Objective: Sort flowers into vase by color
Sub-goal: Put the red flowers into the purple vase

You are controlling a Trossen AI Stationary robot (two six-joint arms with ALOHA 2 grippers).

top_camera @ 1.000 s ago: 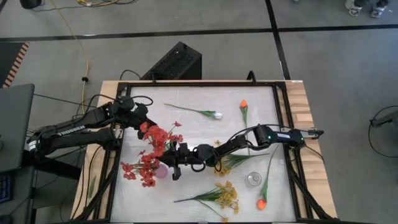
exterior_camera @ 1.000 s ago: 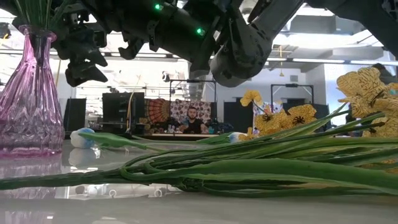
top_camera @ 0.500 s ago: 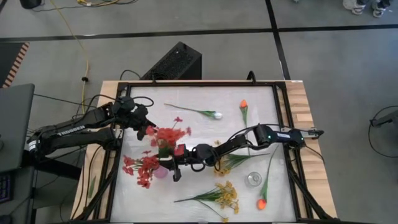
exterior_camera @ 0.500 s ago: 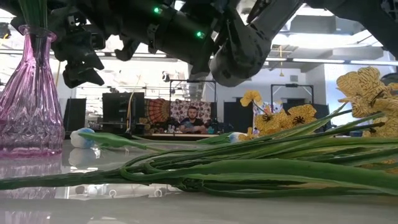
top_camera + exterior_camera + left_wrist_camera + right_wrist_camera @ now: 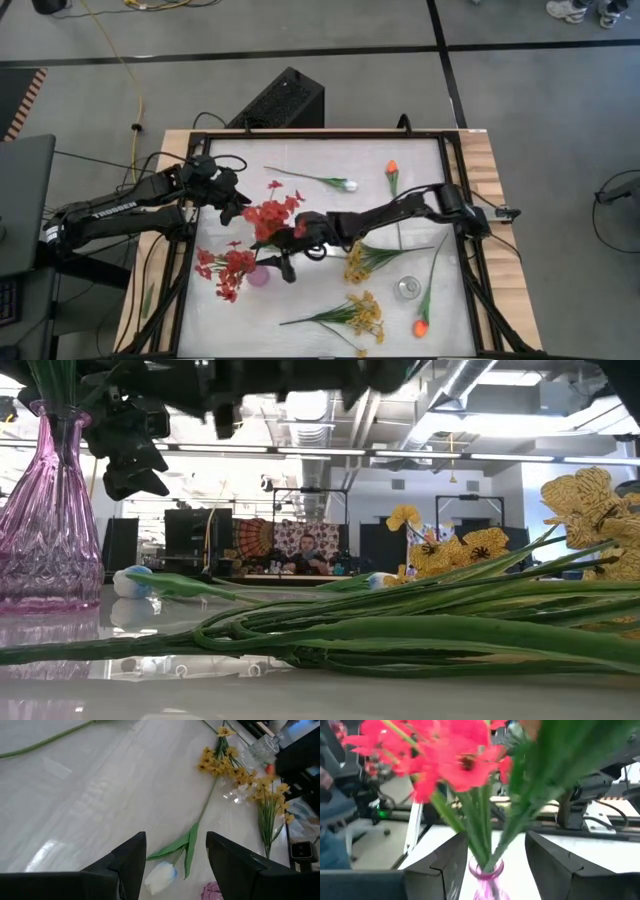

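Item: red flowers [image 5: 262, 222], stems down in a pink vase [image 5: 259, 276] at the high view's lower left of centre. The right gripper [image 5: 285, 262], fingers spread and holding nothing, sits beside them; its wrist view and the low view show the stems entering the vase neck [image 5: 487, 870]. The left gripper [image 5: 237, 206], spread and empty, sits at upper left, its arm lettered "TROSSEN"; its wrist view shows a white bud [image 5: 161, 875] lying below it.

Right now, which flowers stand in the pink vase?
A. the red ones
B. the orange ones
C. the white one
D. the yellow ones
A: the red flowers have their stems down in the pink vase, while the yellow, white and orange ones lie on the table.
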